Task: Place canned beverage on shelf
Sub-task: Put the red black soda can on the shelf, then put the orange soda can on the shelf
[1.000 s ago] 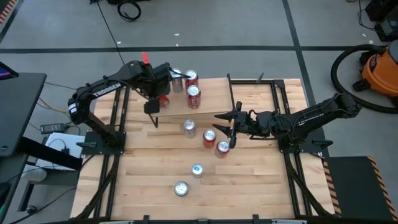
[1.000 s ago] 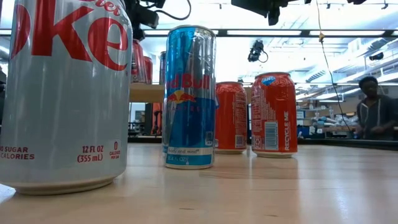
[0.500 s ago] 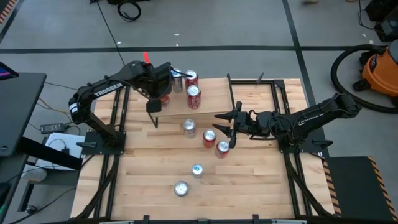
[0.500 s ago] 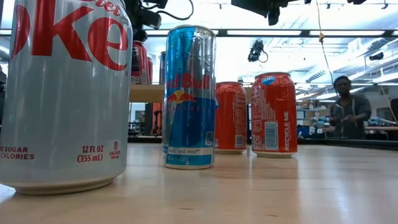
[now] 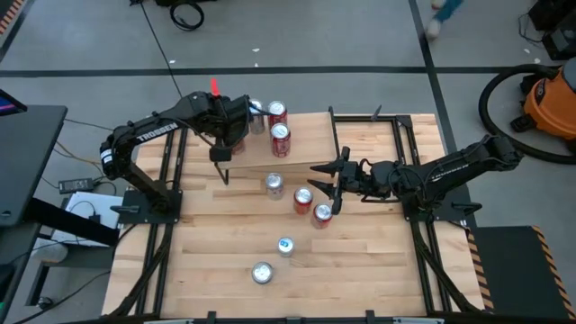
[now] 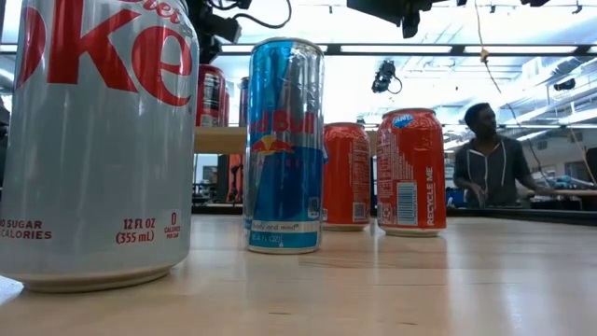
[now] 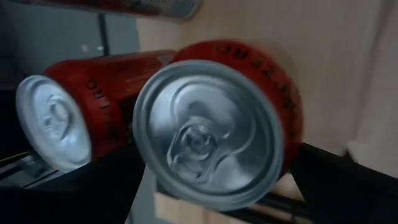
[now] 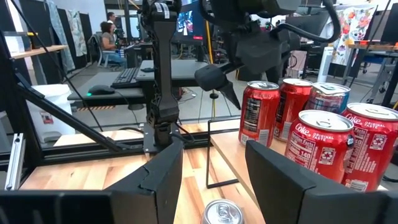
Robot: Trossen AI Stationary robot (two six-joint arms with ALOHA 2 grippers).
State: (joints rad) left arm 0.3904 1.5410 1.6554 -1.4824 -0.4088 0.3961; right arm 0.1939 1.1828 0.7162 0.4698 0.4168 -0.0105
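The shelf (image 5: 306,144) stands at the table's far side and carries a silver can (image 5: 256,115) and several red cans (image 5: 280,139). One red can (image 7: 211,134) stands upright at the shelf's left end. My left gripper (image 5: 238,133) points steeply down over it, open, a dark finger (image 7: 93,186) on either side of the can. Whether they touch it I cannot tell. My right gripper (image 5: 326,180) hangs level and open right of the shelf's near edge, holding nothing. A silver can (image 8: 222,213) stands below its fingers.
Several cans stand on the tabletop: silver (image 5: 274,184), two red (image 5: 303,200) (image 5: 322,214), a blue Red Bull (image 6: 284,145) and a Diet Coke (image 6: 93,140) nearest the front edge. Black frame rails run along both table sides. A person (image 6: 490,168) stands in the room behind.
My left gripper has turned a little at the wrist above the shelf's left end without shifting place. The red can beneath it stays upright on the shelf. The person in the room behind has walked leftward across the low view.
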